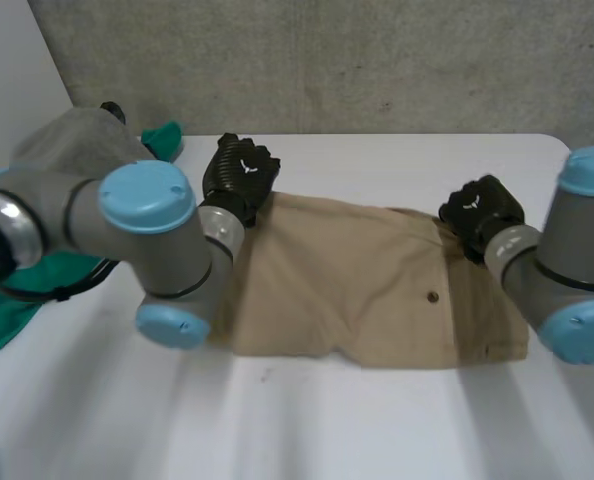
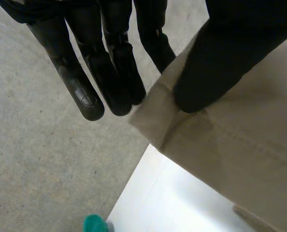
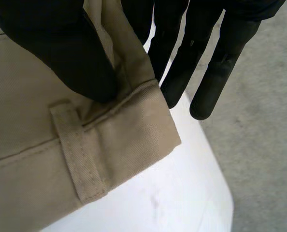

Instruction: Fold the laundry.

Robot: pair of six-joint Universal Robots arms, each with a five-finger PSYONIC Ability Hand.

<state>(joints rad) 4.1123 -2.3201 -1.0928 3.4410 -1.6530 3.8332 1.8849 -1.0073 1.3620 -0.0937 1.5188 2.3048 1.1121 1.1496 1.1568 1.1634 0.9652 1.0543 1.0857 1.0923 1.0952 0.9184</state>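
The beige shorts [image 1: 367, 290] are being kept spread across the middle of the white table [image 1: 377, 430], their corners towards the table's far edge being pinched between thumb and fingers by the left hand [image 1: 239, 172] and the right hand [image 1: 482, 212]; so little cloth is being gripped that a slip is probably being risked if one side is lifted faster

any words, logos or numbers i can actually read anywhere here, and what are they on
No readable words or numbers.
White mark on the back of the left robot hand: too small to read.
White mark on the back of the right robot hand: too small to read.
Round embossed mark on a left fingertip: no letters legible.
Beige garment: plain cloth; its button is too small to tell.
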